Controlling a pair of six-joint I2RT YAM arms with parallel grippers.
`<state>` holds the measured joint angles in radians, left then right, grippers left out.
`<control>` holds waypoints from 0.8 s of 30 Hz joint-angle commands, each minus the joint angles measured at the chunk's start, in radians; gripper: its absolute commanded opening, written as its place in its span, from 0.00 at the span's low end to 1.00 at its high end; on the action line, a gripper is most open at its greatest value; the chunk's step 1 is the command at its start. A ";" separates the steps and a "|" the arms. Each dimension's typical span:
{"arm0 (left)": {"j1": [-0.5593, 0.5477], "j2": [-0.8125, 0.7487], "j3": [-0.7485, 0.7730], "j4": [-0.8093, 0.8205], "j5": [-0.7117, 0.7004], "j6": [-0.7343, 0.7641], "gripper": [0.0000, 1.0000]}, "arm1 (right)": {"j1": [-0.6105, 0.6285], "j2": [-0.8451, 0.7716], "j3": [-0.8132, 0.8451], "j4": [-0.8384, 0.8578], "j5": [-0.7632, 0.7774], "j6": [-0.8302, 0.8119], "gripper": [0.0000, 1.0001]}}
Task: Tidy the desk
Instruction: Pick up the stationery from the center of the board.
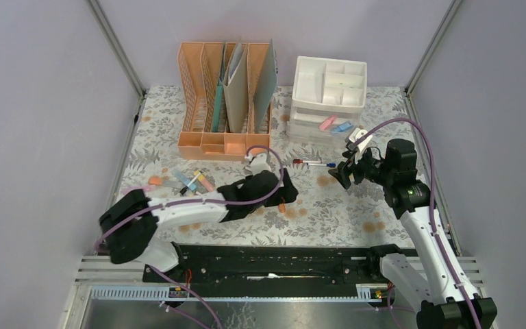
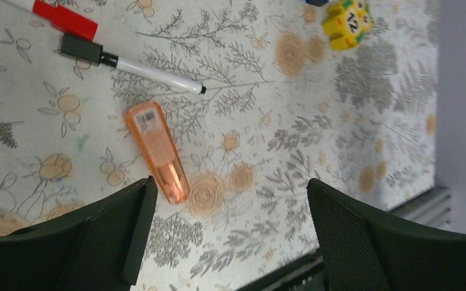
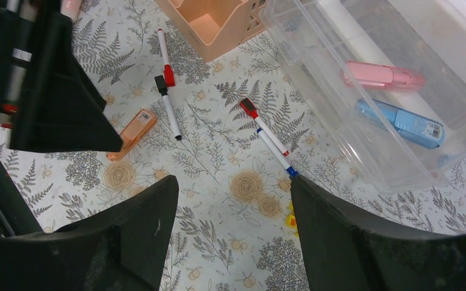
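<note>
The desk (image 1: 329, 212) has pale cloth with a grey fern and orange flower print. My left gripper (image 1: 287, 194) hovers over its middle, open and empty (image 2: 230, 200). An orange highlighter (image 2: 156, 151) lies just ahead of its left finger, and also shows in the top view (image 1: 282, 204). My right gripper (image 1: 343, 175) is open and empty above the cloth (image 3: 233, 182), near the white drawer unit (image 1: 329, 86). A black-capped marker (image 2: 130, 63) and a red-capped marker (image 2: 64, 18) lie beyond the highlighter. Two more markers (image 3: 270, 139) lie ahead of the right gripper.
A peach file rack (image 1: 224, 89) with folders stands at the back. The unit's clear bottom drawer (image 3: 364, 121) is pulled open and holds a pink (image 3: 382, 76) and a blue highlighter (image 3: 406, 121). A small yellow block (image 3: 291, 219) lies by the right finger. Several highlighters (image 1: 188, 181) lie left.
</note>
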<state>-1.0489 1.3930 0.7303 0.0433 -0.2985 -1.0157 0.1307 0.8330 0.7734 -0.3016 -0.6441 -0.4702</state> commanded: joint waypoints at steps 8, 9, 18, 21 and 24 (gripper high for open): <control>0.003 0.433 0.503 -0.577 -0.099 -0.040 0.97 | -0.004 -0.007 -0.006 0.035 0.006 -0.006 0.76; 0.002 0.461 0.533 -0.613 -0.103 -0.042 0.96 | -0.005 -0.008 -0.006 0.035 0.005 -0.008 0.76; -0.005 0.537 0.558 -0.640 -0.132 -0.053 0.88 | -0.005 -0.005 -0.005 0.034 0.002 -0.005 0.76; -0.004 0.556 0.566 -0.645 -0.137 -0.051 0.79 | -0.005 -0.006 -0.005 0.034 0.001 -0.005 0.76; -0.003 0.575 0.590 -0.679 -0.148 -0.051 0.71 | -0.006 -0.007 -0.005 0.035 0.001 -0.005 0.76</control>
<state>-1.0504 1.9270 1.2804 -0.5938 -0.4232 -1.0554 0.1307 0.8330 0.7673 -0.3016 -0.6449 -0.4709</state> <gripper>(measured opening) 0.741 0.757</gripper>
